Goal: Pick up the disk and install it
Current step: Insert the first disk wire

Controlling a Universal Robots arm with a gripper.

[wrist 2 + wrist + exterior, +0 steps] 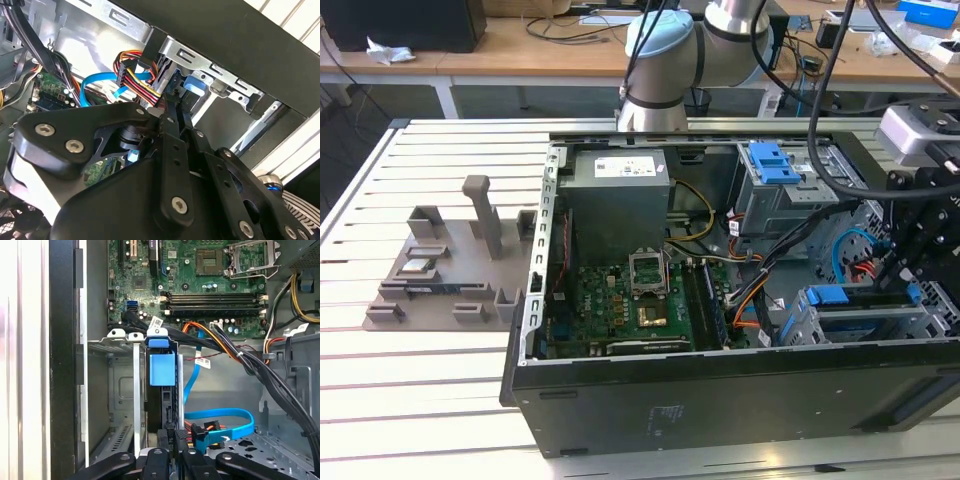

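The disk (162,369) stands on edge in a slot of the metal drive cage (117,335), its blue rail and tab facing out and its dark body below. My gripper (174,437) sits at the disk's near end with its fingers close together and the tips against that end. In the second wrist view the gripper (176,112) points at the disk's blue rail (192,85) under the case frame. In the exterior view the gripper (898,262) hangs over the disk (855,297) at the case's right end.
The open computer case (720,390) holds a motherboard (620,300), a grey power supply (620,190) and a blue latch piece (775,160). A blue data cable (220,417) and bundled power wires (240,357) run beside the cage. A grey fixture (450,260) lies to the exterior view's left.
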